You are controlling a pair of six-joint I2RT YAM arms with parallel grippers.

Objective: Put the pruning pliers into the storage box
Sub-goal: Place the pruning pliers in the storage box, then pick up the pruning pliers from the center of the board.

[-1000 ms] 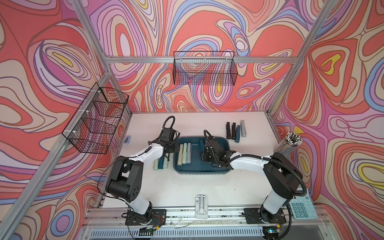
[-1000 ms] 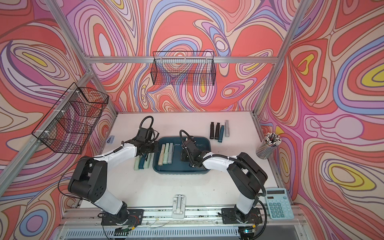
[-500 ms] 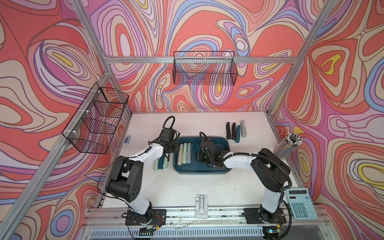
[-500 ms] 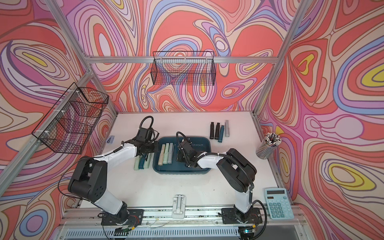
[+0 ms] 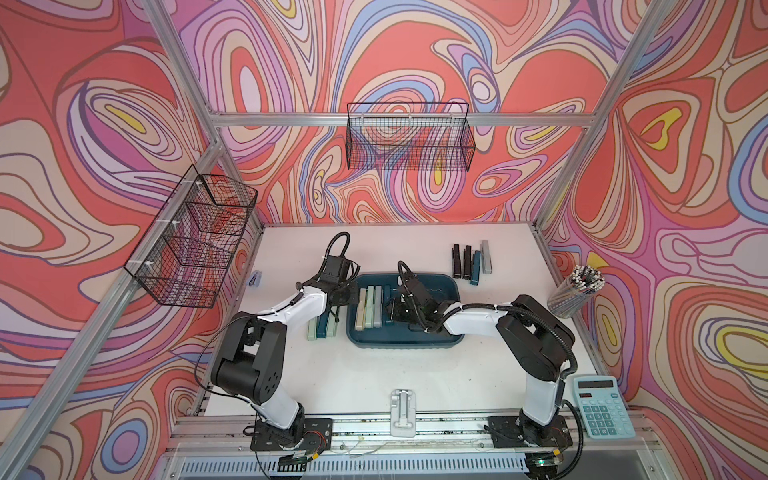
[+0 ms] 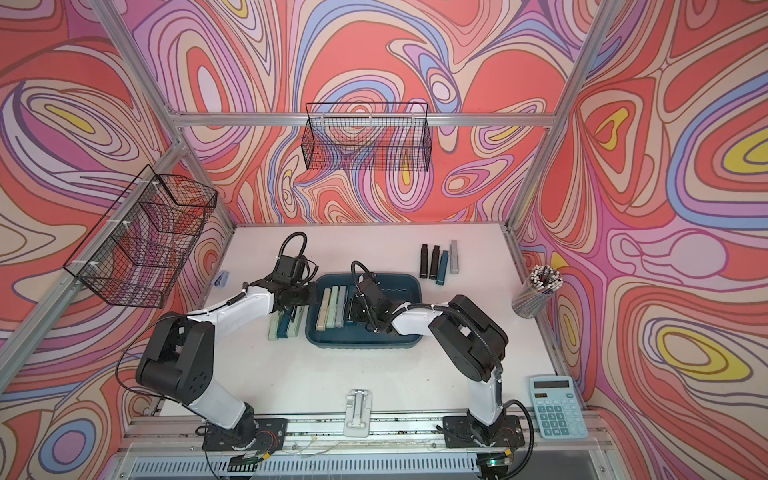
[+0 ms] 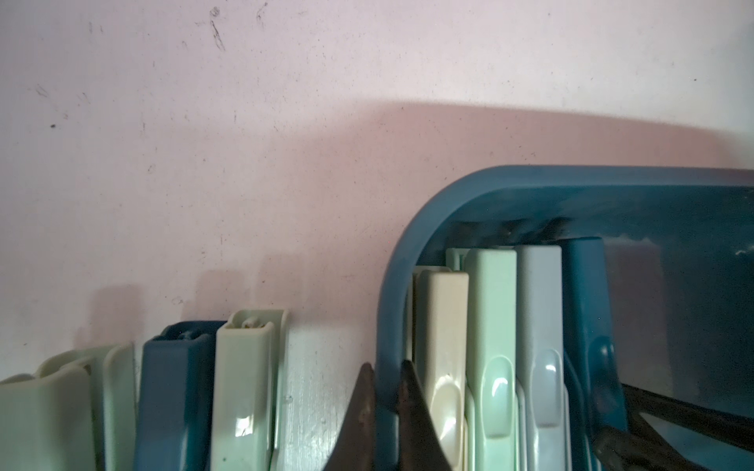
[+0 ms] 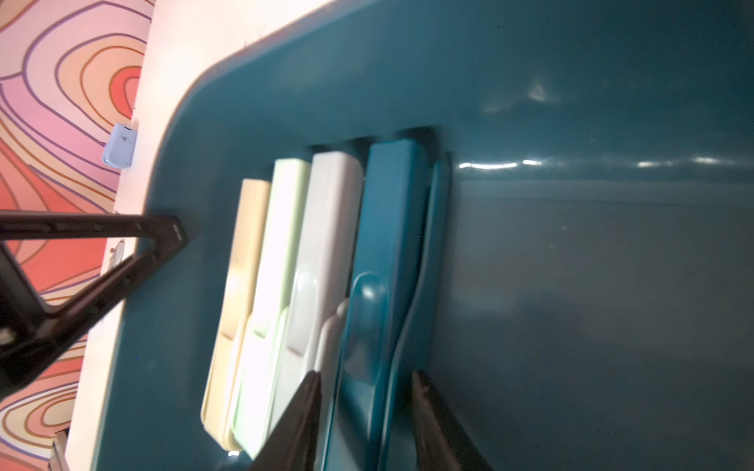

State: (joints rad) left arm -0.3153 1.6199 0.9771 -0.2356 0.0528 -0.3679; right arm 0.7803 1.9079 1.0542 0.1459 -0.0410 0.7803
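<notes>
**Left pinches the box wall, right stands astride the teal pliers**

The left gripper (image 7: pixel 386 365) is closed on the storage box (image 7: pixel 449 195). One finger (image 7: pixel 361 407) is outside its side wall and the other inside, with the wall pinched between them. The right gripper (image 8: pixel 365 373) is parted inside the box. Its fingers (image 8: pixel 302 424) stand either side of the dark teal pliers (image 8: pixel 387 228), with a sliver of gap showing. That tool lies flat on the box floor.

Beside it, in a row towards the pinched wall, lie the grey pliers (image 8: pixel 326 228), the pale green pliers (image 8: pixel 281 228) and the cream pliers (image 8: pixel 245 253), all parallel. Just outside that wall, on the table (image 5: pixel 374 374), three more pliers (image 5: pixel 322 330) lie side by side, near the box but apart from it.

In both top views the box sits mid-table between the two arms. Near the far right corner lie four pliers (image 5: pixel 471 262), two black, one teal and one grey, in a row close to the box. A small blue gadget (image 5: pixel 254 279) lies by the left edge.
</notes>
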